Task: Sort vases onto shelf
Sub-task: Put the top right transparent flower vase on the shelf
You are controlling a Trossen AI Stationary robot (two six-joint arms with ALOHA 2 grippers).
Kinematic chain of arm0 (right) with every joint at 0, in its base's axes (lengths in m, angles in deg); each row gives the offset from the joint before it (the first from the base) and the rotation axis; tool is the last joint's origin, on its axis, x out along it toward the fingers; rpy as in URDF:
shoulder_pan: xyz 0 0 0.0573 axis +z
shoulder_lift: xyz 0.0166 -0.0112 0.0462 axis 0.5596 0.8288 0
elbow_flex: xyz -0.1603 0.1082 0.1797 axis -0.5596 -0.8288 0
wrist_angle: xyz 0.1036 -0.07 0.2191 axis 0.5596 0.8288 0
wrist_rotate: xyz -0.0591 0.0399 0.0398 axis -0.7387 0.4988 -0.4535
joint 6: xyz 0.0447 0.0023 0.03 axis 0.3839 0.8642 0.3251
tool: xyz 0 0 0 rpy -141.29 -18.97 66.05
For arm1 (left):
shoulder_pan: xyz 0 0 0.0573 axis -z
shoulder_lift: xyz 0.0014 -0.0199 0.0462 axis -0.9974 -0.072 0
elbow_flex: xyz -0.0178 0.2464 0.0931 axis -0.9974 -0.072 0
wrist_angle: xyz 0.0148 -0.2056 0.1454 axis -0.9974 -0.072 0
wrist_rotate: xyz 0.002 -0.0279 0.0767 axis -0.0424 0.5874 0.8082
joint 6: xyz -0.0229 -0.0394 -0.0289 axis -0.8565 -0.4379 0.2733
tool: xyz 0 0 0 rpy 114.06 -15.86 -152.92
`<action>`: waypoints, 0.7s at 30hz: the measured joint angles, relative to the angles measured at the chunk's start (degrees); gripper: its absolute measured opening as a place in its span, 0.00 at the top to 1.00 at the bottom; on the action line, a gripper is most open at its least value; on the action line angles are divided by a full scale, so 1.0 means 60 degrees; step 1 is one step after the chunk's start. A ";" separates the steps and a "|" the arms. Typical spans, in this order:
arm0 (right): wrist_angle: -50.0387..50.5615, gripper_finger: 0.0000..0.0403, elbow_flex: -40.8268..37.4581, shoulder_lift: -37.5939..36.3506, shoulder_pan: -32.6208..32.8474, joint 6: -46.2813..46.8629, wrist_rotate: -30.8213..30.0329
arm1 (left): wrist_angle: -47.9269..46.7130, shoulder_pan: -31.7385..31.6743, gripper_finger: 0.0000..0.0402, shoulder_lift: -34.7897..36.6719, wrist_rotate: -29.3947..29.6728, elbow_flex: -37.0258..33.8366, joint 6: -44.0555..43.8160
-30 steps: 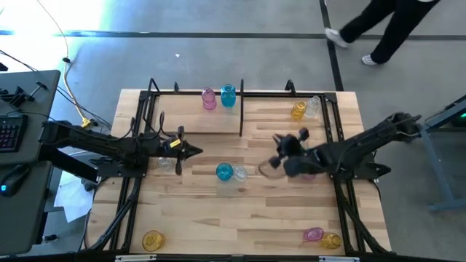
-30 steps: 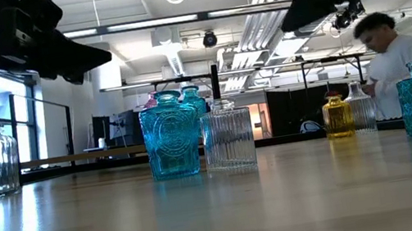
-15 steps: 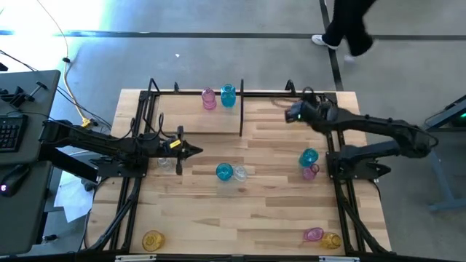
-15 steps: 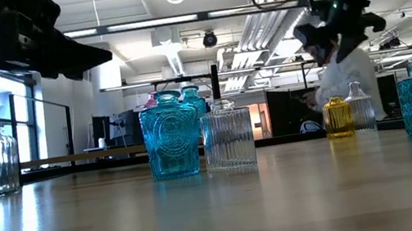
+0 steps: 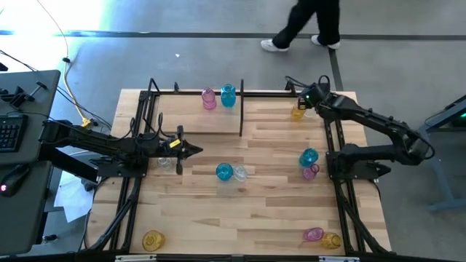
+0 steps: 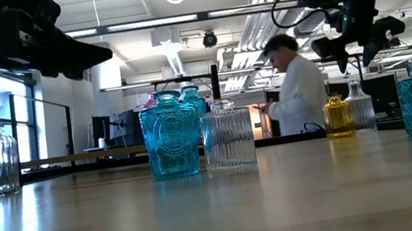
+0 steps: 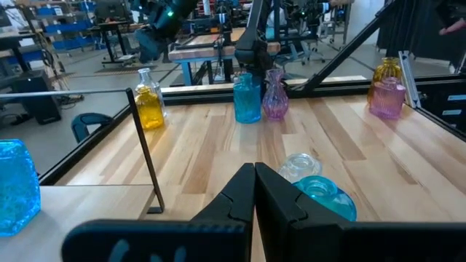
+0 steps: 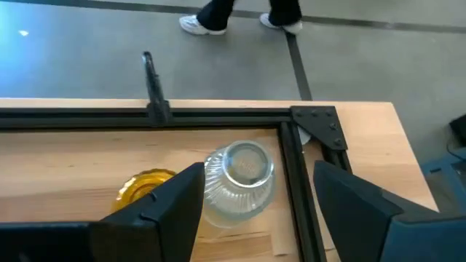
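Note:
My right gripper [image 5: 306, 100] hovers open over the far right corner of the table. Its fingers stand on either side of a clear vase [image 8: 240, 178] and above it, without touching it. A yellow vase [image 8: 144, 186] stands beside the clear one. My left gripper [image 5: 196, 151] waits shut at the table's left, above another clear vase [image 5: 166, 165]. A pink vase [image 5: 209, 99] and a teal vase [image 5: 228, 94] stand at the shelf's far edge. A teal vase [image 5: 224, 172] and a clear vase [image 5: 239, 173] stand mid-table.
A teal vase [image 5: 309, 157] and a pink vase [image 5: 311, 172] stand by the right rail. A yellow vase [image 5: 153, 239] sits near left, a pink one [image 5: 314, 234] and a yellow one [image 5: 331, 240] near right. An upright rod [image 5: 241, 109] stands at the shelf's right edge. A person [image 5: 306, 22] walks behind the table.
My right gripper has swung from the table's middle toward the far right corner and now hangs over the clear and yellow vases there. The person beyond the far edge has walked toward the left.

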 joint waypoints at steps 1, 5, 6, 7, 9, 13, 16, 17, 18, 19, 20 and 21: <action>-0.0002 0.40 0.0000 0.0034 -0.0067 -0.0002 0.0032 | 0.0000 0.0000 1.00 0.0000 0.0048 0.0000 0.0004; -0.0030 0.40 0.0000 0.0420 -0.0337 -0.0006 0.0081 | 0.0000 0.0000 1.00 0.0000 0.0098 0.0000 0.0151; -0.0065 0.40 0.0000 0.0586 -0.0404 -0.0044 0.0084 | 0.0000 0.0000 1.00 0.0000 0.0098 0.0000 0.0150; -0.0147 0.40 0.0000 0.0746 -0.0463 -0.0114 0.0085 | 0.0000 0.0000 1.00 0.0000 0.0098 0.0000 0.0147; -0.0362 0.40 0.0000 0.0994 -0.0533 -0.0129 -0.0064 | -0.0005 0.0000 1.00 0.0000 0.0098 0.0000 0.0125; -0.0397 0.40 0.0000 0.1186 -0.0526 0.0065 -0.0367 | -0.0007 0.0010 1.00 0.0000 0.0098 0.0000 -0.0030; -0.0529 0.40 0.0000 0.1189 -0.0526 0.0108 -0.0145 | -0.0011 0.0011 1.00 0.0000 0.0098 0.0000 -0.0030; -0.0575 0.40 0.0000 0.1189 -0.0539 0.0107 -0.0011 | -0.0011 0.0011 1.00 0.0000 0.0098 0.0000 -0.0030; -0.0628 0.40 0.0000 0.1189 -0.0569 0.0110 0.0061 | -0.0011 0.0011 1.00 0.0000 0.0098 0.0000 -0.0030; -0.0697 0.40 0.0000 0.1189 -0.0601 0.0110 0.0096 | -0.0011 0.0011 1.00 0.0000 0.0098 0.0000 -0.0029; -0.0741 0.40 0.0000 0.1189 -0.0626 0.0125 0.0121 | -0.0011 0.0011 1.00 0.0000 0.0098 0.0000 -0.0026; -0.0747 0.40 0.0000 0.1189 -0.0645 0.0161 0.0167 | -0.0011 0.0011 1.00 0.0000 0.0098 0.0000 -0.0026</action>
